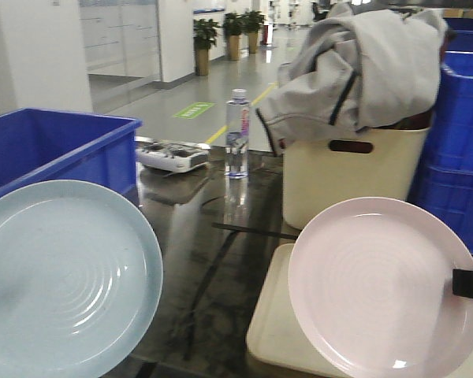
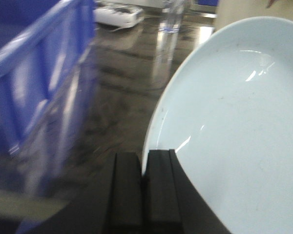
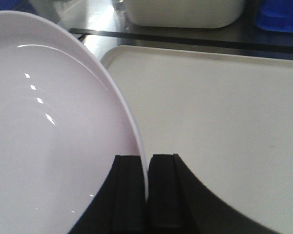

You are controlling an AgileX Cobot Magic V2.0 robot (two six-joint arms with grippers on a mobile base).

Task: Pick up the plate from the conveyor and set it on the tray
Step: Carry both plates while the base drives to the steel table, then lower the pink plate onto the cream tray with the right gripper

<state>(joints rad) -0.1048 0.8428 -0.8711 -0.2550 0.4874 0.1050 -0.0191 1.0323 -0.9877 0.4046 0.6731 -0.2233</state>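
Two plates are in our grip, so the grabbing looks done. Our left claw point(image 2: 144, 187) is pinched tight on the rim of the pale blue plate point(image 1: 63, 276), near left over the dark table point(image 1: 213, 236). Our right claw point(image 3: 147, 190) clamps the rim of the pink plate point(image 1: 382, 283), tilted over the tray point(image 3: 224, 122), near right. Setting both down remains.

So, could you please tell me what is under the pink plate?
The cream tray lies below the pink plate; whatever sits beneath the plate's middle is hidden.
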